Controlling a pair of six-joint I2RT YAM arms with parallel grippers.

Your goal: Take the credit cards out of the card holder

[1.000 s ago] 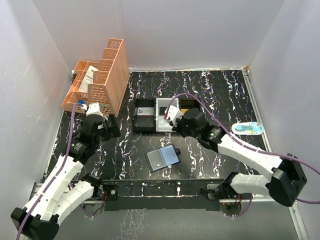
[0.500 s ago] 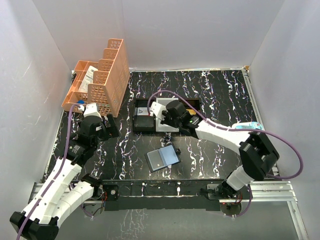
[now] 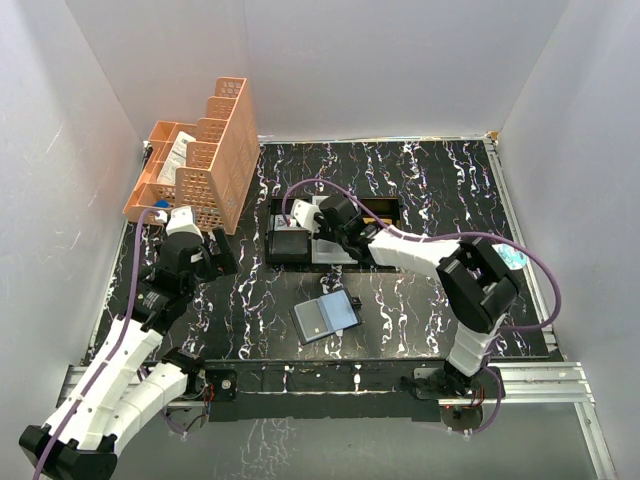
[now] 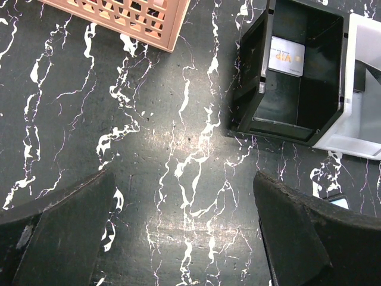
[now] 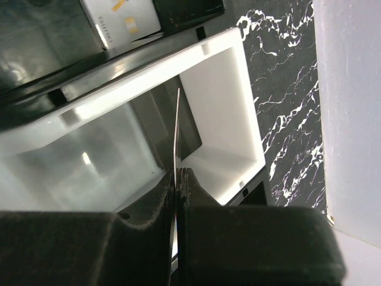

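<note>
The card holder point(image 3: 325, 318) looks smooth, the tabletop point(image 3: 430, 180) glossy, tray point(image 5: 226, 101) and basket point(image 3: 228, 150) plastic.

Left claw point(image 4: 184, 235) spread, right claw point(image 5: 177, 179) pinched

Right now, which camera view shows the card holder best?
The top external view: the card holder lies there whole and uncovered. The left wrist view catches perhaps one corner at its lower right; the right wrist view shows none of it.
</note>
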